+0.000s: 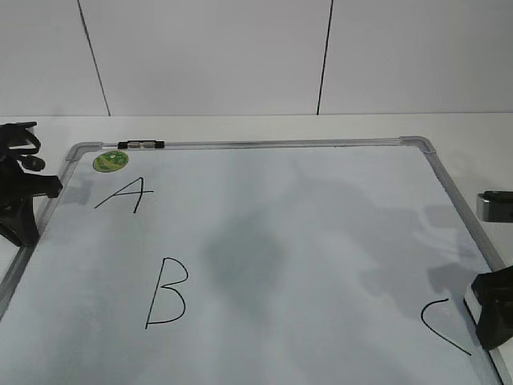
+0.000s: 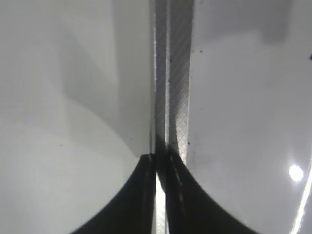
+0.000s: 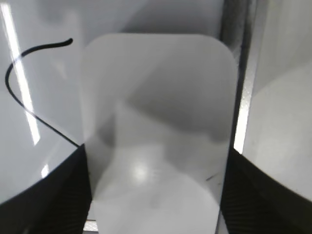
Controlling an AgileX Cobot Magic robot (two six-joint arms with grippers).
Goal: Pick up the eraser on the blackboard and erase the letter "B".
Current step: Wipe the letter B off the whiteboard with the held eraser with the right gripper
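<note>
The right pincer (image 3: 156, 195) straddles the eraser (image 3: 156, 126), fingers at both long sides, beside the blackboard's (image 1: 321, 241) "C" (image 1: 443, 325). The left pincer (image 2: 161, 170) is clenched over the blackboard's frame, far from the letter "B" (image 1: 166, 293).

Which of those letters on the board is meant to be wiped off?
On the big white blackboard, look at the left side, below the round green sticker. The letter "B" sits under the "A": one straight stroke with two bows, unlike the lone curve "C" far right.
</note>
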